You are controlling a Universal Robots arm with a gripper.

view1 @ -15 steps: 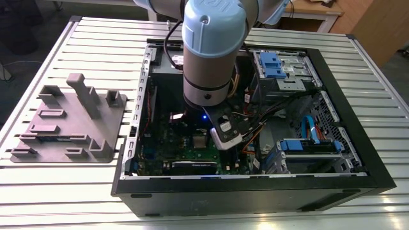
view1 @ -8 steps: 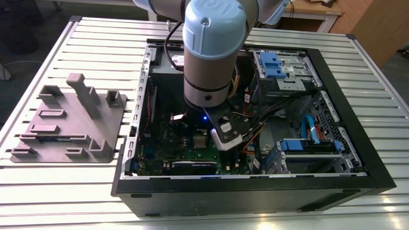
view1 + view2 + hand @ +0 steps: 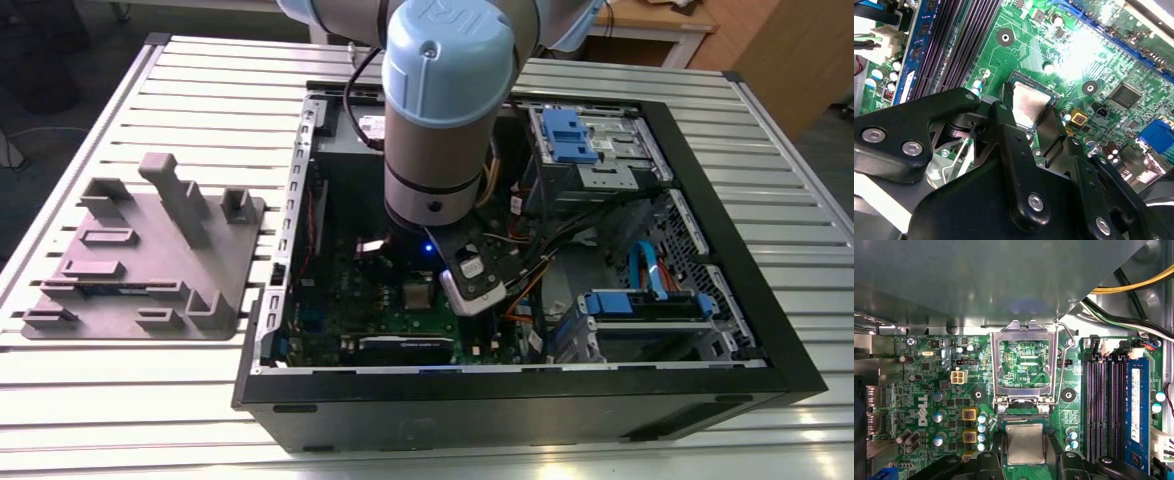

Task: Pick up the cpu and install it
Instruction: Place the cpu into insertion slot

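Observation:
The cpu (image 3: 1025, 442) is a small silvery-beige square lying flat over the socket on the green motherboard (image 3: 954, 390). Beside it the silver socket frame (image 3: 1024, 365) stands swung open, and board shows through its window. My gripper (image 3: 1025, 440) straddles the chip with one black finger (image 3: 999, 442) against each side. In the second wrist view the cpu (image 3: 1030, 104) sits between the fingertips (image 3: 1004, 107) of the gripper (image 3: 1029, 107), with the dark socket edge showing around its far side. In the exterior view the arm (image 3: 441, 110) reaches down into the open computer case (image 3: 534, 390), and the cpu (image 3: 419, 293) is below it.
Long black memory slots (image 3: 1104, 405) and a blue memory stick (image 3: 1135, 410) run beside the socket. Cables (image 3: 1134, 287) and a metal case wall (image 3: 979, 280) lie close by. Grey drive cages (image 3: 641, 305) with blue latches stand in the right part of the case in the exterior view. A grey plastic tray (image 3: 147, 255) lies outside the case on the slatted table.

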